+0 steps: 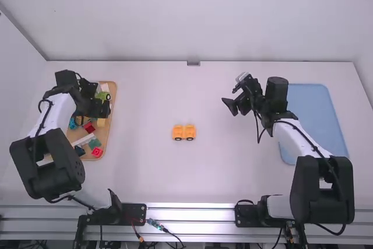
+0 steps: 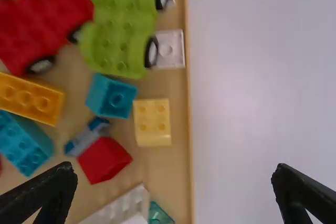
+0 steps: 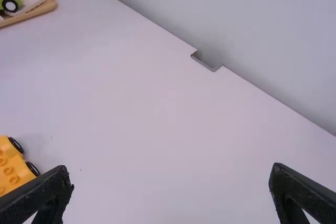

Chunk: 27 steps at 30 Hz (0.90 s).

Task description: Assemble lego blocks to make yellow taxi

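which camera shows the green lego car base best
The left wrist view: the green car base is close, with studs and two wheels visible, though cropped at the top. In the high view it is small and partly hidden; the right wrist view catches part, with one wheel.

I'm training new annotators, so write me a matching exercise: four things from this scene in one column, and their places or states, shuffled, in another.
Things:
1. Yellow wheeled base
2. Green wheeled base
3. Left gripper
4. Right gripper

Places or states:
A. Open, above the wooden tray of blocks
B. Lying in the wooden tray, near a red wheeled base
C. Open, between the yellow wheeled base and the blue tray as the high view shows it
D. Directly on the white table, outside both trays

Right pairs: 1-D, 2-B, 3-A, 4-C
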Each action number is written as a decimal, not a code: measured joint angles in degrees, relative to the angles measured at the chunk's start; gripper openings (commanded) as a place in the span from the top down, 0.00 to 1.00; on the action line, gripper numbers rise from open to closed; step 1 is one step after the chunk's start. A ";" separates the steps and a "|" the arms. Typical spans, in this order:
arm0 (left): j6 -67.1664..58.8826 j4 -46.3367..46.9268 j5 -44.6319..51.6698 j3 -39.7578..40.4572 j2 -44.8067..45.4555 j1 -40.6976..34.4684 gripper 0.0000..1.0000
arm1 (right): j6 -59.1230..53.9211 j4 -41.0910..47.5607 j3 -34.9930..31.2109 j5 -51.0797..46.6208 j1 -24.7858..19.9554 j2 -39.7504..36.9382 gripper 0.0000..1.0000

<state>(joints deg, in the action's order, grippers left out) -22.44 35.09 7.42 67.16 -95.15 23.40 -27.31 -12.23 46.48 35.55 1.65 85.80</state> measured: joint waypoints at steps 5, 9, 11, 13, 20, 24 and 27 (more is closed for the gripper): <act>1.70 -8.20 -0.59 -7.91 -0.11 -0.26 0.07 | -0.13 0.15 0.00 0.04 0.00 0.00 0.01; 2.75 -11.63 -0.66 -10.29 -0.11 -0.26 0.29 | -0.17 0.39 0.00 0.04 0.00 0.00 0.01; 3.10 -12.52 -0.63 -10.62 -0.11 -0.26 0.40 | 0.02 0.44 0.00 0.02 0.00 0.00 0.01; 3.17 -13.88 -0.63 -11.04 -0.11 -0.26 0.42 | -0.02 0.50 0.00 0.04 0.00 0.00 0.01; 3.21 -14.80 -1.95 -11.19 -0.11 -0.26 0.37 | 0.02 0.85 0.00 0.02 0.00 0.00 0.01; 3.37 -15.47 -1.90 -11.19 -0.83 0.98 0.41 | -0.26 0.85 0.00 0.04 0.00 0.00 0.01; 3.34 -15.50 -0.42 -11.19 -2.43 3.21 0.43 | -0.20 0.85 0.00 0.02 0.00 0.00 0.01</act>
<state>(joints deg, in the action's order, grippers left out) -19.09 19.59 7.01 55.96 -97.58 26.61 -27.51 -11.38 46.48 35.57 1.65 85.80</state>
